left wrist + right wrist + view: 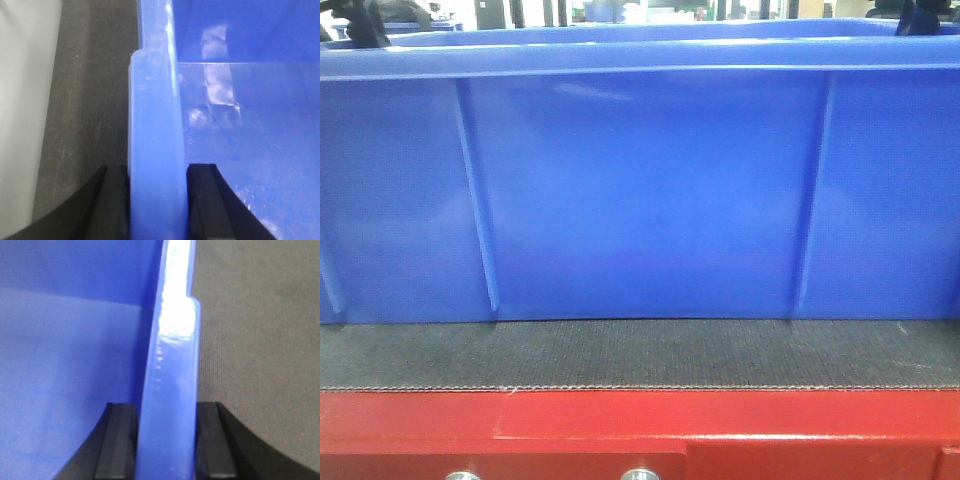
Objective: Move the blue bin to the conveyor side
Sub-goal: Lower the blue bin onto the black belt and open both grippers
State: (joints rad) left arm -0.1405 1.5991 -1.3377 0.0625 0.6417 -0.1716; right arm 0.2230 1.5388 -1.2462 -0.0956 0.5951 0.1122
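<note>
Nearest to us in the front view runs the red frame (640, 425) of the conveyor, with two silver bolts (640, 474) showing at its lower edge. Just above it lies the dark textured belt (640, 355), a strip of which stays bare in front of the crate.

The blue bin (640, 190) sits directly on that belt, its long side wall facing us and filling almost the whole width of the view. Slim ribs (480, 195) run down the wall, and the thick rim crosses the top.

At the upper corners of that view we make out dark shapes at the rim, one on each side, though they are too cropped to read there.

Our left hand (157, 200) is clenched on the bin's side rim: one black finger (112, 205) presses the outer face over the belt, the other the glossy inner face. Our right hand (165, 440) grips the opposite rim the same way, one finger (117, 445) inside the bin, the other outside above the belt.

Beyond the rim we see the bin's shiny inner wall and floor, with light reflecting off them. Behind the bin, the background is blurred and we cannot tell what stands there.
</note>
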